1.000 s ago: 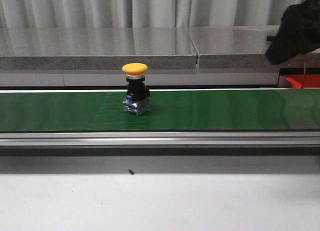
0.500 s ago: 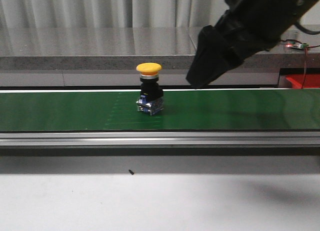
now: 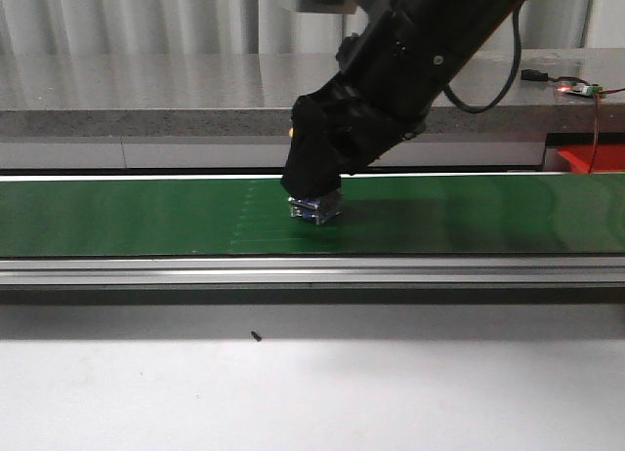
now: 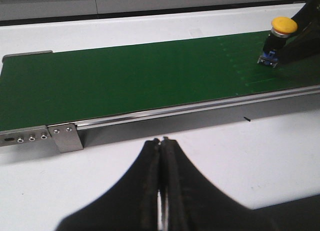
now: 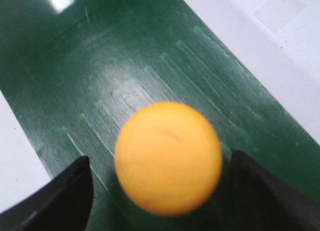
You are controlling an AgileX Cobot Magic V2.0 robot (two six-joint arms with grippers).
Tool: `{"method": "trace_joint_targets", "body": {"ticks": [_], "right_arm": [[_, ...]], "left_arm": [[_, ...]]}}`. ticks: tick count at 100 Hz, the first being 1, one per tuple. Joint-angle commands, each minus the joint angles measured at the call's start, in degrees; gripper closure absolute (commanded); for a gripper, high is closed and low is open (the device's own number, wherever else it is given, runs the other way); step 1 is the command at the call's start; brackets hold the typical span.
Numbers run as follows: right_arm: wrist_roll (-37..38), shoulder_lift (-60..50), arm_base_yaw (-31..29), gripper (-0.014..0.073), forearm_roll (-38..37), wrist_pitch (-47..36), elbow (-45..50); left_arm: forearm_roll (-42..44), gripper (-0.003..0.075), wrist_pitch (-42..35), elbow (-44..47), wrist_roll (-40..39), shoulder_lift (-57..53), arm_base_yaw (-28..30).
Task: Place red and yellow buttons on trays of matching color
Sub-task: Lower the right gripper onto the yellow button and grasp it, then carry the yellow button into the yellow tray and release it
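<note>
**A:** What sits at the left?

**B:** The left arm's black gripper (image 4: 160, 191) hangs over the plain white tabletop (image 4: 260, 156), its two fingers pressed together with nothing between them. From its wrist camera the long green conveyor belt (image 4: 125, 81) runs across in front of it, edged by a silver aluminium rail (image 4: 150, 113).

**A:** And the task's thing?

**B:** The push button with a round yellow cap (image 4: 283, 25) — black barrel, blue and metal base — stands upright on the belt, at about two o'clock from the left gripper and well apart from it.

**A:** In the front view?

**B:** Only its metal base (image 3: 316, 208) shows, a little left of the belt's middle; the rest is hidden behind the right arm's black gripper (image 3: 314, 183), which reaches down from one o'clock over the button.

**A:** Is that gripper closed on it?

**B:** No — the right wrist camera shows the yellow cap (image 5: 168, 157) between two dark fingers (image 5: 72, 196) spread wide, a gap of green belt on each side.

**A:** Further right?

**B:** A red tray (image 3: 596, 158) peeks in behind the belt at three o'clock.
</note>
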Motion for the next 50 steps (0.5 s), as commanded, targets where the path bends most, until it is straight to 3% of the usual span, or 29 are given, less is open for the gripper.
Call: {"method": "trace_joint_targets", "body": {"ticks": [1, 13, 50], "right_arm": [[-1.1, -1.6, 0.2, 0.0126, 2.6, -2.6, -2.5], [-1.5, -1.0, 0.2, 0.0274, 2.8, -3.9, -2.7], [-1.8, -2.8, -1.5, 0.0288, 4.2, -5.3, -0.4]], "left_arm": [[-1.1, 0.0739, -3.7, -1.3, 0.0, 0.5, -0.5], [-1.1, 0.0739, -3.7, -1.3, 0.0, 0.5, -0.5], [-1.1, 0.0739, -3.7, -1.3, 0.0, 0.5, -0.5]]}}
